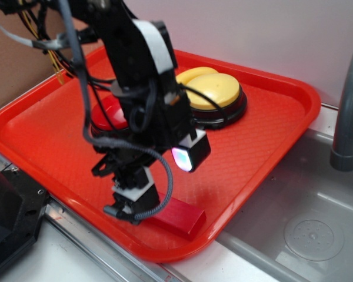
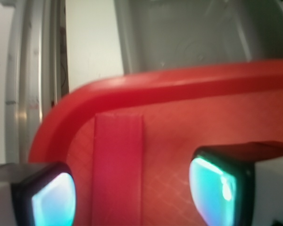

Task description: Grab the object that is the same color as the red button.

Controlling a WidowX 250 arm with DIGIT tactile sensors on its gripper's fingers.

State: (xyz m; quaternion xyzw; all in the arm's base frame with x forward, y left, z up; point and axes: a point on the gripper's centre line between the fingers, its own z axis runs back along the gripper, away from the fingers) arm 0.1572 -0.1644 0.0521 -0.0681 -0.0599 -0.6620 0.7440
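The red block [image 1: 180, 218] lies flat on the red tray [image 1: 265, 135] near its front rim. My gripper [image 1: 162, 178] hangs right over the block's left end, jaws open, one finger on each side. In the wrist view the block [image 2: 118, 165] runs lengthwise between the two glowing pads [image 2: 54, 200], closer to the left one and touching neither; the gripper [image 2: 132, 197] is open around it. The red button [image 1: 109, 115] sits at the back left of the tray, mostly hidden behind my arm.
A yellow-topped button [image 1: 216, 93] stands at the back of the tray, with a yellow banana [image 1: 193, 74] just behind it. A metal sink [image 1: 309, 200] and a grey pipe [image 1: 347, 111] are to the right. The tray's rim [image 2: 179, 82] is just beyond the block.
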